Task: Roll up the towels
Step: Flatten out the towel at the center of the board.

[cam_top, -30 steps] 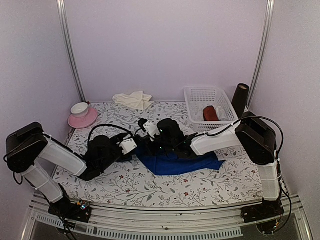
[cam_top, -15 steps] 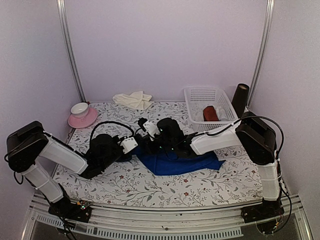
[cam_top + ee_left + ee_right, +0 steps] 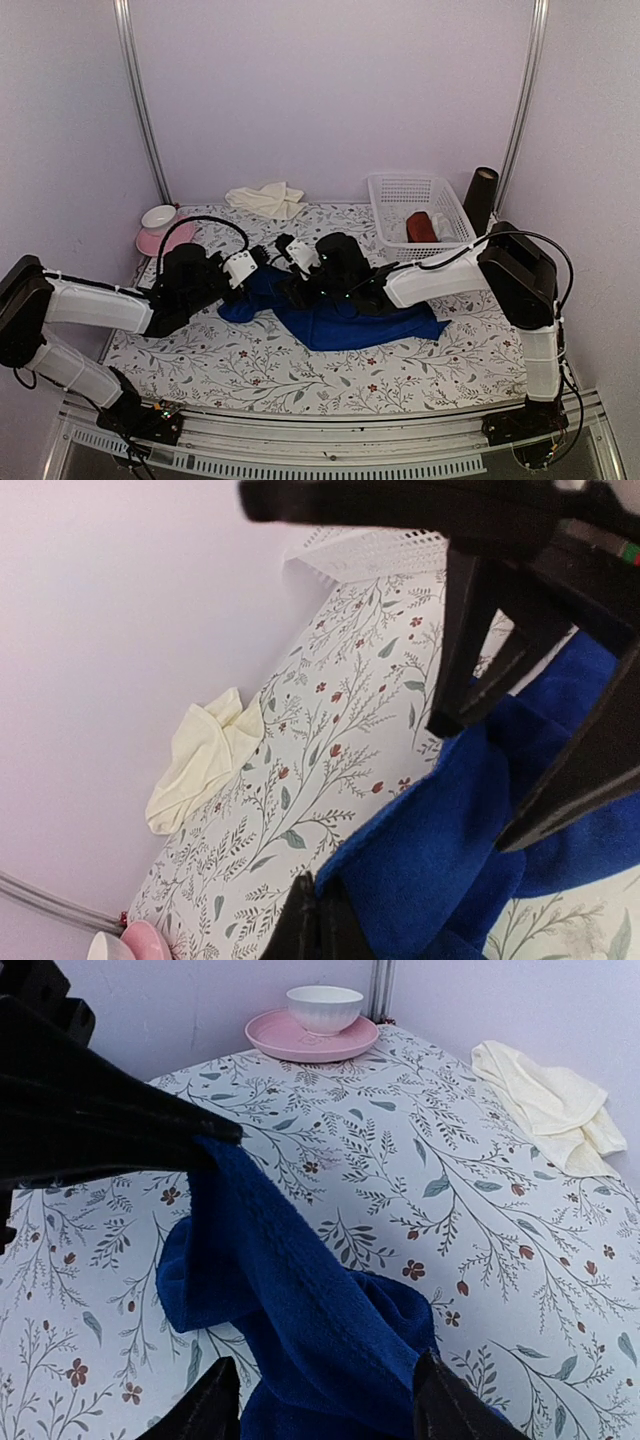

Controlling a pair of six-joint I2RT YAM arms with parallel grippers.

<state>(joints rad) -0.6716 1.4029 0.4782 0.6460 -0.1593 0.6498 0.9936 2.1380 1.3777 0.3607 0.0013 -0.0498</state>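
Pinching bunched fold of soft blue towel (image 3: 350, 325), left gripper (image 3: 318, 905) clamped, right gripper (image 3: 325, 1392) parted astride it

In the right wrist view the right gripper (image 3: 325, 1400) is cut off by the lower edge, and the left gripper (image 3: 228, 1136) is rendered as a blurred dark mass (its rear lost past the left edge). In the top view the middle of the blue towel (image 3: 345, 330) is covered by the right arm (image 3: 430, 280). In the left wrist view the pink saucer (image 3: 138, 942) is clipped at the corner. What lies beside the dark red roll (image 3: 420, 227) is a small white item.
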